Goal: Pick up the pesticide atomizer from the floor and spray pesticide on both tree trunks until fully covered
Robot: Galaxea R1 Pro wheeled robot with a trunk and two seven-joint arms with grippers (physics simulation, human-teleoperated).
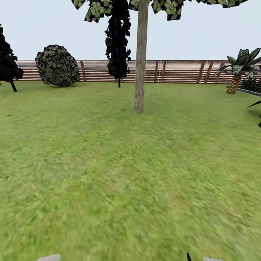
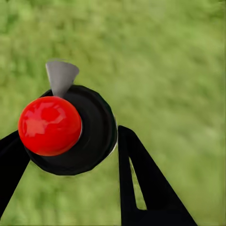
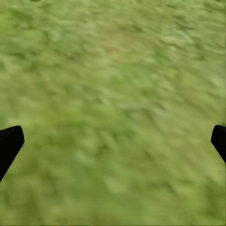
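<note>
Green lawn [image 1: 108,174] fills the foreground of the head view, bounded at the far side by a brown slatted fence [image 1: 181,71]. A pale grey-brown tree trunk [image 1: 140,58] rises upright from the grass near the middle of that view, its leafy crown [image 1: 170,7] cut off by the upper edge. Behind it, close to the fence, stands a black conifer [image 1: 118,43]; a second dark conifer [image 1: 7,61] stands at the far left, with a rounded shrub [image 1: 58,65] just beside the fence between them. A palm-like plant [image 1: 241,67] with striped leaves grows at the right. In the left wrist view, the left gripper [image 2: 70,150] is clamped on the pesticide atomizer [image 2: 89,136]: its two black fingers [image 2: 141,179] press against the sides of the dark round body, which is seen end-on, with a glossy red ball [image 2: 49,125] on top and a grey nozzle [image 2: 61,75] projecting from it, grass blurred beneath. In the right wrist view, the right gripper [image 3: 113,141] hangs over bare grass, its fingertips [image 3: 9,141] spread wide apart with nothing between them.
</note>
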